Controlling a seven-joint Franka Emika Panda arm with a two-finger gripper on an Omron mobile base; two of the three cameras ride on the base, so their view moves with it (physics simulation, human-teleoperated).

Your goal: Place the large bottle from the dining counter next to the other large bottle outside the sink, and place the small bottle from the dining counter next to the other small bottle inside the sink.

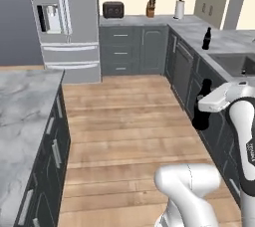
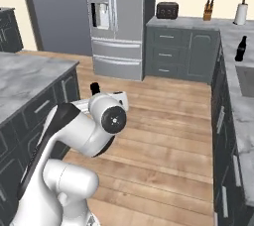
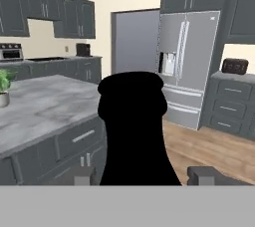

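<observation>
Jaws clamped on a black bottle (image 3: 132, 131), held upright at lower centre of the hand view and at right of the left base view. Keeping it vertical should suit the carry. The other large bottle (image 1: 206, 38) stands on the counter (image 1: 221, 42) upper right, near the sink (image 1: 238, 63). Open wood floor (image 1: 129, 121) lies between; cabinet fronts crowd the arm's side.

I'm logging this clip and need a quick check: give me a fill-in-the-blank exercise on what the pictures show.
1. The jaws are shut on a ____ bottle.
2. The other black bottle stands on the counter beside the ____.
3. The floor is made of ____.
4. The knife block stands between the toaster and the ____ roll.

Missing words: black; sink; wood; paper towel
</observation>
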